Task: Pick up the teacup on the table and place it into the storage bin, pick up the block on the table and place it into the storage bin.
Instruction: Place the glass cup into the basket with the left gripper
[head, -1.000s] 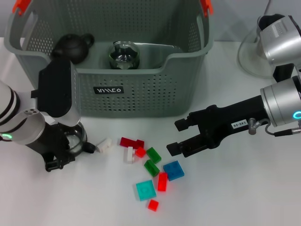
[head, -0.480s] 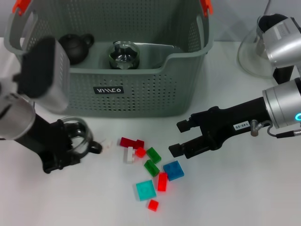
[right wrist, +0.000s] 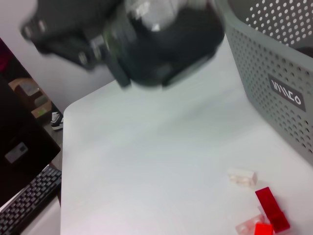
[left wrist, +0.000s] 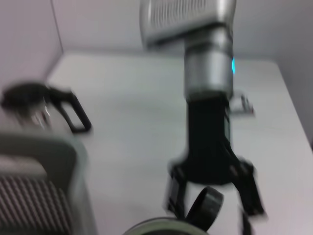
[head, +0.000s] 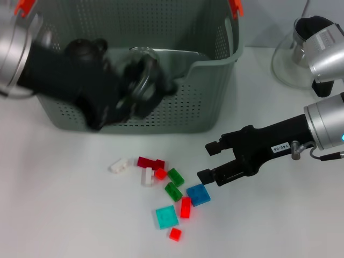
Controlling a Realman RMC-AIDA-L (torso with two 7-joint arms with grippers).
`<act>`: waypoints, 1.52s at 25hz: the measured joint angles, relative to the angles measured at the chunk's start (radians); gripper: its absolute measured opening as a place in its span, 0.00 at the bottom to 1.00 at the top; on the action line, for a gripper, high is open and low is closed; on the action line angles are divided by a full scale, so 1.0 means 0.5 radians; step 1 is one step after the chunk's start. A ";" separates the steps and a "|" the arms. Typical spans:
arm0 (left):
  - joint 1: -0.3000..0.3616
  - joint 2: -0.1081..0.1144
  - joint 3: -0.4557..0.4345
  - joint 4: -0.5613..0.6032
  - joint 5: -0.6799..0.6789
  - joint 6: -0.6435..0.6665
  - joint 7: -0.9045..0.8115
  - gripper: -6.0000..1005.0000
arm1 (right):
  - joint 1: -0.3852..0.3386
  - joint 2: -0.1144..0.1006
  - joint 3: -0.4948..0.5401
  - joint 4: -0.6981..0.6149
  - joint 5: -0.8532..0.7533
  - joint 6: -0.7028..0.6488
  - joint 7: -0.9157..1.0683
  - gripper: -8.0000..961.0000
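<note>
In the head view we saw the grey storage bin filling the upper left and centre of the frame. The left gripper, a dark blur, hung at the bin's front wall and clasped a clear glass teacup raised level with the rim; the blur kept us from telling which way the cup pointed. A dark teapot sat inside the bin at upper left. At right of centre the right gripper reached in from the right edge, its fingers spread apart and holding nothing, just above a blue block. Red, green, white and teal blocks lay scattered on the white table at lower centre.

In the left wrist view we saw the right gripper at lower centre with fingers parted, and the bin's rim at lower left.

In the right wrist view the left gripper blurred across the top, the bin's labelled wall stood at right, and a white block with red ones lay at lower right.
</note>
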 joint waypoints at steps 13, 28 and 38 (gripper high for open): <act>-0.377 0.232 0.025 -0.966 0.087 -1.070 -0.149 0.06 | -0.008 0.000 0.006 0.003 -0.002 -0.010 0.004 0.96; -0.545 0.178 0.283 -1.478 0.572 -1.927 -0.483 0.05 | -0.007 0.000 0.011 0.006 -0.001 -0.021 0.018 0.95; -0.572 0.080 0.422 -1.547 0.671 -2.098 -0.495 0.05 | -0.007 -0.003 0.010 0.007 -0.001 -0.020 0.020 0.95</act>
